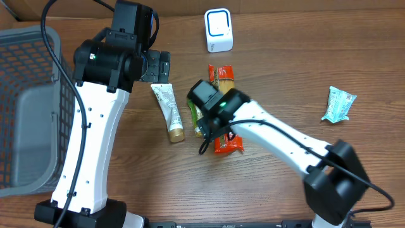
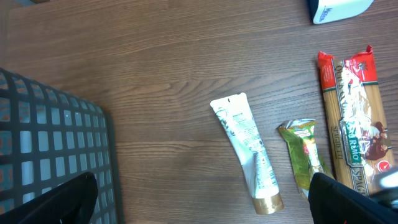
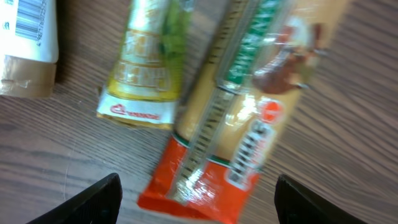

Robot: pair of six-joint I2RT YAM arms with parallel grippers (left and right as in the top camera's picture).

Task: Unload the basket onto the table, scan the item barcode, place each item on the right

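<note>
A long spaghetti pack (image 3: 249,118) with red ends lies on the wooden table, also seen from overhead as the pack (image 1: 223,79). My right gripper (image 3: 199,208) hovers over its near red end, open, one finger on each side and neither touching it. To the left of the pack lie a green-yellow packet (image 3: 149,62) and a white tube with a gold cap (image 1: 168,111). The white scanner (image 1: 219,30) stands at the back. My left gripper (image 2: 202,208) is open above the table with nothing in it. The tube (image 2: 245,146) lies ahead of it.
A grey mesh basket (image 1: 28,57) fills the left side and shows at the lower left as the basket (image 2: 50,149). A teal packet (image 1: 338,104) lies at the far right. The right arm's base (image 1: 332,190) sits at the front right.
</note>
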